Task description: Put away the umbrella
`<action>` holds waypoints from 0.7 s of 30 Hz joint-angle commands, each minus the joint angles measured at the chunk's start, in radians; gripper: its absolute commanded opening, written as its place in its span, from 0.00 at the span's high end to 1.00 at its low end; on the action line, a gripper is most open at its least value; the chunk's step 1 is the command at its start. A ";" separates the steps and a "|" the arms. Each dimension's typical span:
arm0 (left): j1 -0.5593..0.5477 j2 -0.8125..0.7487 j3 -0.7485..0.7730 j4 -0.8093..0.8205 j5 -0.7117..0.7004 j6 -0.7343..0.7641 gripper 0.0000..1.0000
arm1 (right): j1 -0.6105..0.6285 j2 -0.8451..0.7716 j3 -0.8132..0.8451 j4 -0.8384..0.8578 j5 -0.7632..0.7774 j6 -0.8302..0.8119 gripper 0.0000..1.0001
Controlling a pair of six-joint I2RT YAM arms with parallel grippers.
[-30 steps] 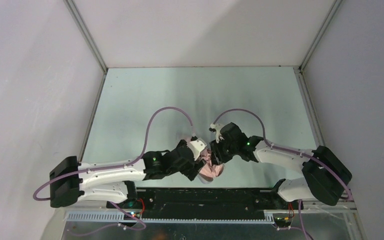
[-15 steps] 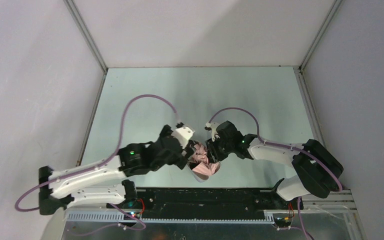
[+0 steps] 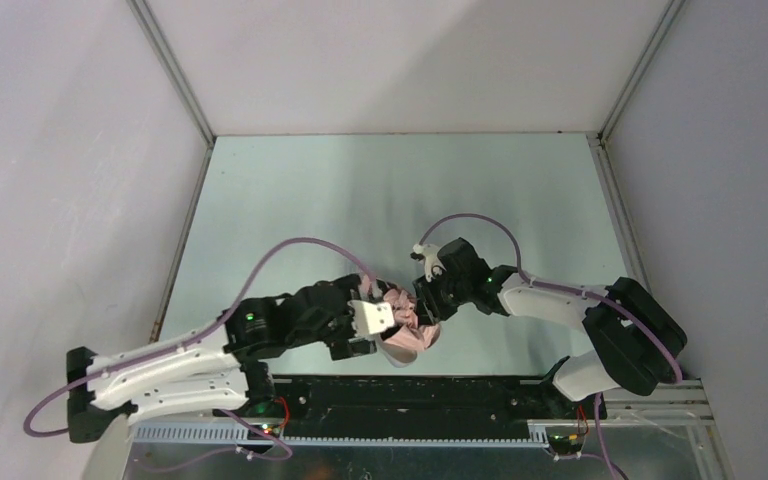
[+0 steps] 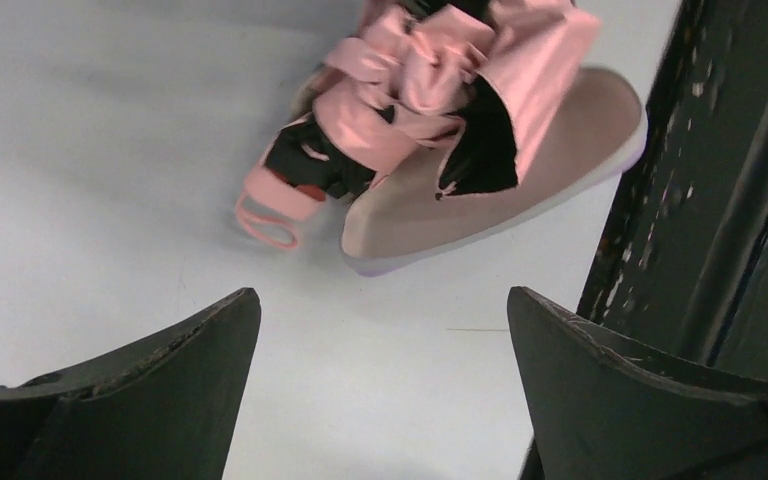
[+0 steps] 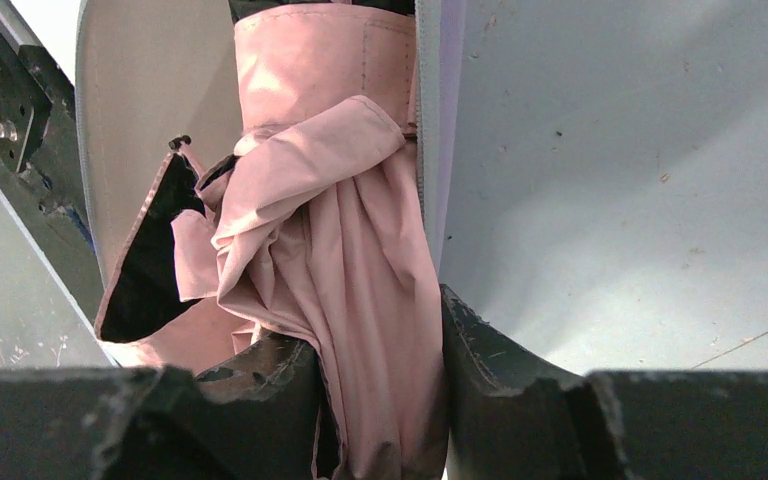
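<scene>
Table (image 3: 290, 200): one, pale green, walled on three sides.
Arms: two, left arm (image 3: 190, 350) and right arm (image 3: 550, 298), meeting at the middle of the near edge.
Case (image 4: 560, 140): one, pale oblong shell, flat on the table beside the black base rail (image 4: 700, 200).
Umbrella (image 4: 430, 70): one, salmon-pink, folded and crumpled, apparently lying in the case; exact seating unclear.
Strap (image 4: 265, 220): one pink loop at the handle end, on the table.
Change since half a second ago: left arm swung nearer the base, wrist rolled; umbrella and right arm hardly shifted.
Left gripper (image 4: 382, 300): spread wide, empty, near the umbrella's handle end but apart from it.
Right gripper (image 5: 375, 340): closed on the umbrella's fabric, pinched between both fingers.
</scene>
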 commanded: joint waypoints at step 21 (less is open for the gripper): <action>-0.033 0.215 -0.215 0.401 0.095 0.439 0.00 | 0.014 0.079 0.047 -0.041 -0.072 -0.078 1.00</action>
